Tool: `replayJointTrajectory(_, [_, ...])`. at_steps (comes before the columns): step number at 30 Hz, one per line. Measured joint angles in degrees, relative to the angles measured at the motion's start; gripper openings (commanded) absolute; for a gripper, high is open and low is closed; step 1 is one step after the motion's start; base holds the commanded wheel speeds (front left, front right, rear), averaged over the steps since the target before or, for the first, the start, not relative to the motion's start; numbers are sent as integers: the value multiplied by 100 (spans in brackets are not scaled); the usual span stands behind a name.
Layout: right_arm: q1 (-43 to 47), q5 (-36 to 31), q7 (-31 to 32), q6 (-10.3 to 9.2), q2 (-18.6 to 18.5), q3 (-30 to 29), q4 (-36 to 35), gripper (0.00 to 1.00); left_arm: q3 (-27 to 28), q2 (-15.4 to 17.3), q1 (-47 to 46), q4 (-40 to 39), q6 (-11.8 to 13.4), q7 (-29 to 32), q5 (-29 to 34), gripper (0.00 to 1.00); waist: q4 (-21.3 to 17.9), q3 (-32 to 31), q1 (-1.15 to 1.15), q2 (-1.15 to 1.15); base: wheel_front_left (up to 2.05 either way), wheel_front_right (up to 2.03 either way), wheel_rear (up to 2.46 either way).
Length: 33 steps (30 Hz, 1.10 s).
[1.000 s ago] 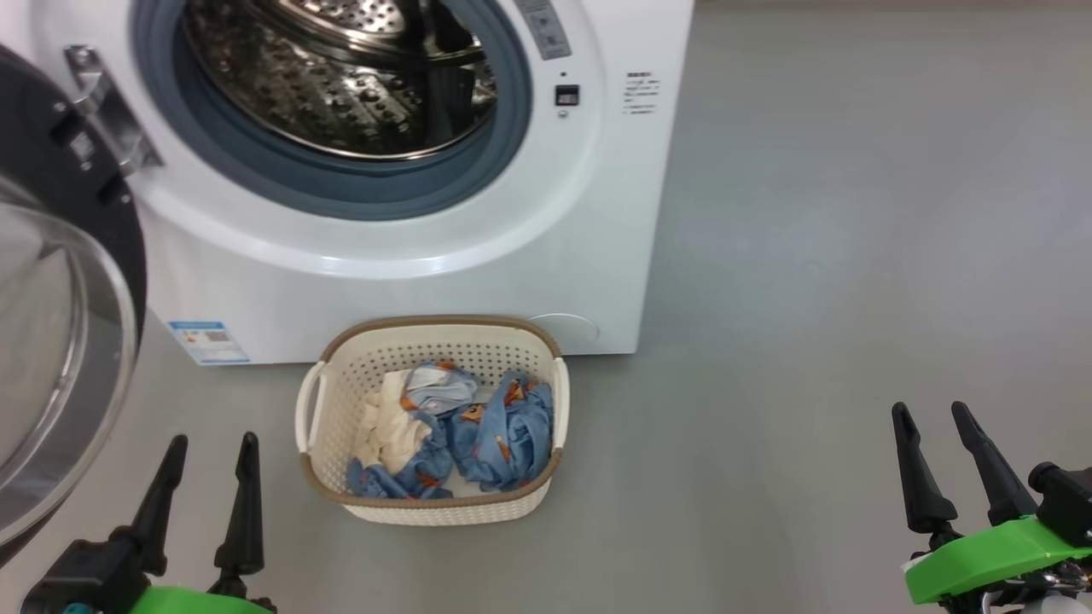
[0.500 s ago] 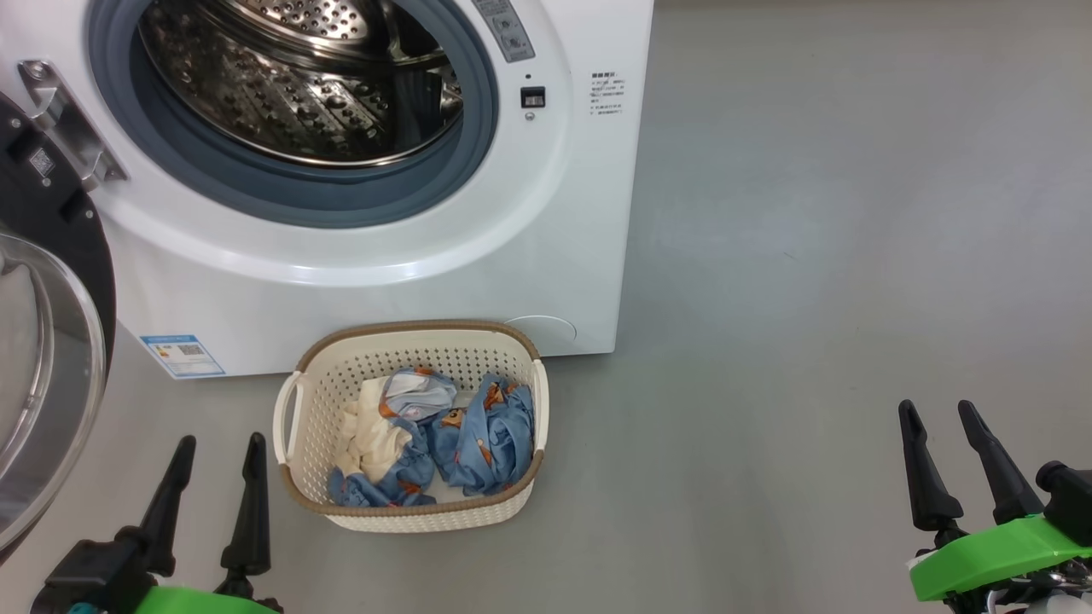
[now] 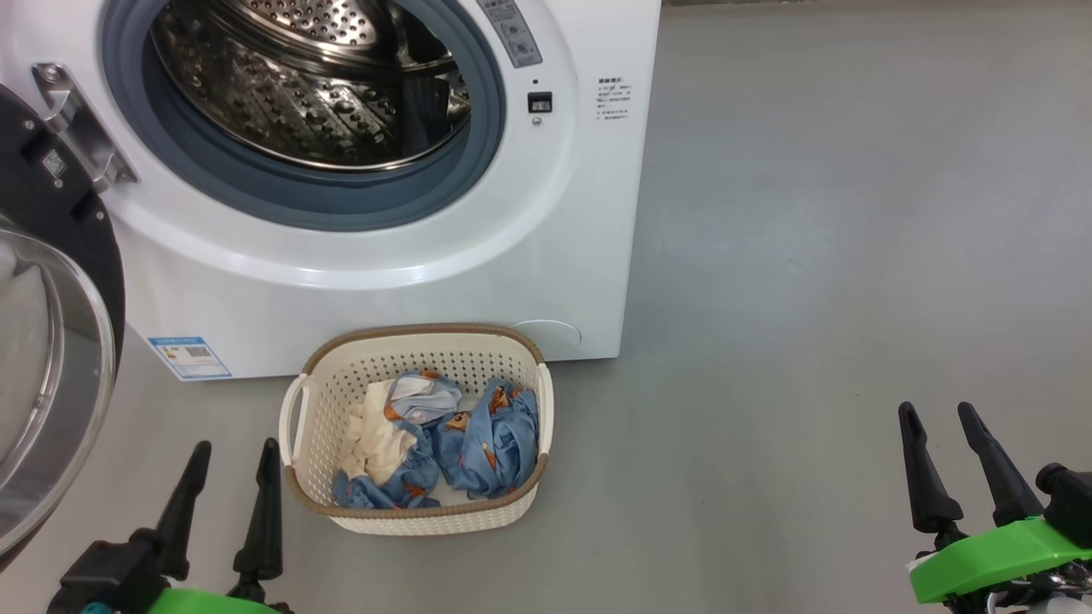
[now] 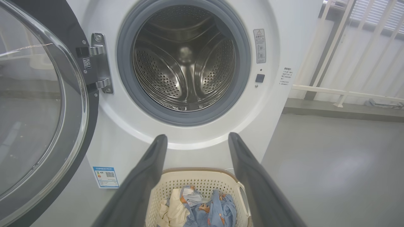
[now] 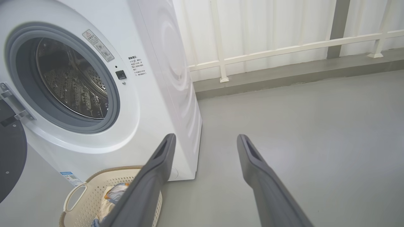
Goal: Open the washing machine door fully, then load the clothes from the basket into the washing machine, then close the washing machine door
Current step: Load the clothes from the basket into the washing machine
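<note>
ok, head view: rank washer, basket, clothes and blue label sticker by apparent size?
1. White front-loading washing machine, even cropped at the top.
2. Cream perforated plastic basket with brown rim.
3. Light blue and cream fabric clothes inside it.
4. Small blue rectangular label sticker on the machine's front.

Head cam looks steeply down at the basket (image 3: pixel 426 518) and washing machine (image 3: pixel 384 281); the wrist cams sit low facing it, so all 3 share those.

Floor (image 3: pixel 853 256): grey, smooth, faintly glossy. Railing (image 5: pixel 218 41): white bars on a raised grey kerb (image 5: pixel 284 77). Pale ribbed panels (image 5: pixel 268 25) behind.
</note>
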Motion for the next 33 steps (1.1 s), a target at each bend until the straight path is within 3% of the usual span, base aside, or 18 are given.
replayJointTrajectory(18, [-2, 0, 0, 0, 1, 16, -12, 100, -83, 32, -20, -31, 0, 0, -58, 100, 21, 130, 0, 0, 86, -123, 37])
replayJointTrajectory(33, [-7, 0, 0, 0, 21, 15, -22, 100, -176, -16, -38, -7, 0, 1, -58, 100, 96, 256, 0, 0, 13, -13, 0])
